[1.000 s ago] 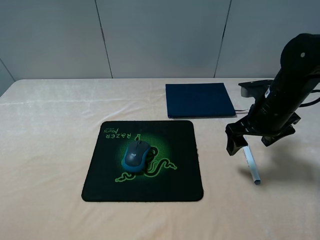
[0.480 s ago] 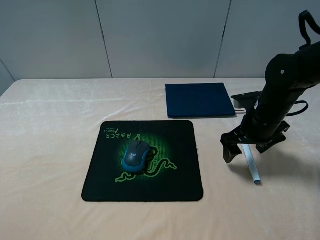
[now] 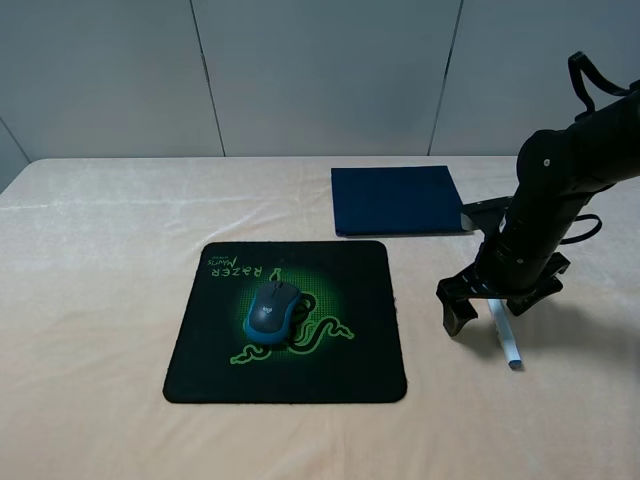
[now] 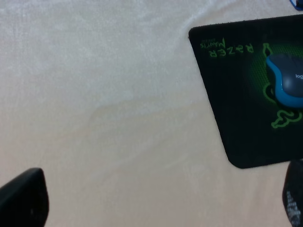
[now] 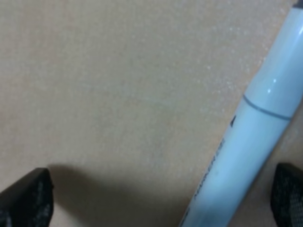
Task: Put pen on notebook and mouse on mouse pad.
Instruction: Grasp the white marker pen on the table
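Observation:
The white pen (image 3: 507,340) lies on the table right of the mouse pad (image 3: 350,365), its light cap end close up in the right wrist view (image 5: 246,137). My right gripper (image 3: 490,310) is open and low over the pen's far end, one finger on each side (image 5: 156,198). The mouse (image 3: 273,310), dark grey with teal sides, sits on the black pad with the green emblem. The navy notebook (image 3: 398,198) lies behind, with nothing on it. My left gripper (image 4: 158,198) is open above bare cloth, left of the pad (image 4: 236,94) and mouse (image 4: 288,80).
A cream cloth covers the table (image 3: 100,300). Grey wall panels stand behind it. The right arm (image 3: 550,200) reaches down past the notebook's right edge.
The right arm has dropped and shifted a little left, bringing its open gripper down around the pen. Pen, mouse and notebook have not moved.

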You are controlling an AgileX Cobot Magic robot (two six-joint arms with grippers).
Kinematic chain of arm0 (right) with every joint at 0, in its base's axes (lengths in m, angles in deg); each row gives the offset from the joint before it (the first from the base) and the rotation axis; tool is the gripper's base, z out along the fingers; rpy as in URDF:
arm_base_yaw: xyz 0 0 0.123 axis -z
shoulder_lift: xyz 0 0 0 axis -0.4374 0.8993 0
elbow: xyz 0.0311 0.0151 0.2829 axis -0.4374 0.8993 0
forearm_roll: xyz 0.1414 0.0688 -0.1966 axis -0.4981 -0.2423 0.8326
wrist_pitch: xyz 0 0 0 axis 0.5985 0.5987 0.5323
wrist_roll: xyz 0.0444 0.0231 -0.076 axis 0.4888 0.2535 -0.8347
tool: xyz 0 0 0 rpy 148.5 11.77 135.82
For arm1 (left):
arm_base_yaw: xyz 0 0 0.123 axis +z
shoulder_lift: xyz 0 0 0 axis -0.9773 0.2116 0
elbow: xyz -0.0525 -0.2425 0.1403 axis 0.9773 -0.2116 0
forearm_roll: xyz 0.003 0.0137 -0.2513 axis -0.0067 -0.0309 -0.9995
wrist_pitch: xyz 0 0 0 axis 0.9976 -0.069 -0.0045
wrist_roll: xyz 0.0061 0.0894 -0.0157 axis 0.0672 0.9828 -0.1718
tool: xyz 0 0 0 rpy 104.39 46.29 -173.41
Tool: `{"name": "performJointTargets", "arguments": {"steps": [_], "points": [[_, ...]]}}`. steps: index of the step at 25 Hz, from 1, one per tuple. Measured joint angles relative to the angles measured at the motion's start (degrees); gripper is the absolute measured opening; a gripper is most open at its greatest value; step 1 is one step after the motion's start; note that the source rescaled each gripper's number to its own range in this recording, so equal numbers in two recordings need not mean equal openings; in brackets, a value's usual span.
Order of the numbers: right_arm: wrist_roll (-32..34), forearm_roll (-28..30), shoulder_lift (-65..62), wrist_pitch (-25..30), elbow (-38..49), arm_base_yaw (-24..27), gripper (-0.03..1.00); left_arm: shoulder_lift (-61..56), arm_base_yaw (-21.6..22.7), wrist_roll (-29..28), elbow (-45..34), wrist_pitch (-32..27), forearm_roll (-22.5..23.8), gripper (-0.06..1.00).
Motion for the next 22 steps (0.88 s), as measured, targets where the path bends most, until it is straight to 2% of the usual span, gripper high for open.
{"name": "performJointTargets", "arguments": {"steps": [2,4,13,17,22], "points": [[0.0,0.0,0.1,0.0,0.0,0.0,0.98,0.0,0.0,0.0,0.0,0.0,0.0,1.0],[0.0,0.1,0.1,0.0,0.0,0.0,0.88,0.0,0.0,0.0,0.0,0.0,0.0,1.0],[0.0,0.2,0.1,0.0,0.0,0.0,0.3,0.0,0.0,0.0,0.0,0.0,0.0,1.0],[0.0,0.2,0.1,-0.1,0.0,0.0,0.0,0.0,0.0,0.0,0.0,0.0,0.0,1.0],[0.0,0.2,0.1,-0.1,0.0,0.0,0.01,0.0,0.0,0.0,0.0,0.0,0.0,1.0]]}}
